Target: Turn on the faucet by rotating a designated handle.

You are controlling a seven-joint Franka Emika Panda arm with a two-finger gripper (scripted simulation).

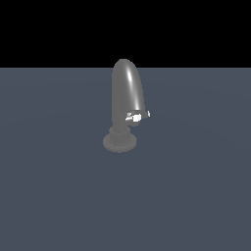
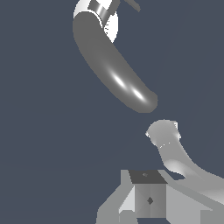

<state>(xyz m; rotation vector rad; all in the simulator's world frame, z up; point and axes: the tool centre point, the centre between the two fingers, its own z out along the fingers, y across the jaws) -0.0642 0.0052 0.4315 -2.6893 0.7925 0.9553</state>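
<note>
Hovering above the scene, the pincer (image 2: pixel 146 205) shows only its base and one finger in the wrist view, so I cannot tell whether it is apart or together. The handle (image 1: pixel 138 116) juts from the faucet (image 1: pixel 126 98) on the surface (image 1: pixel 196 196); approach it low, then push sideways.

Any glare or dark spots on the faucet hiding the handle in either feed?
Exterior view: a bright streak runs down the faucet; the handle shows bright white against it, and the background above the floor is pure black. Wrist view: two glare spots sit on the spout, the handle is washed out white and cut off at the top edge; the hand sits at the edge, only one finger in view.
</note>
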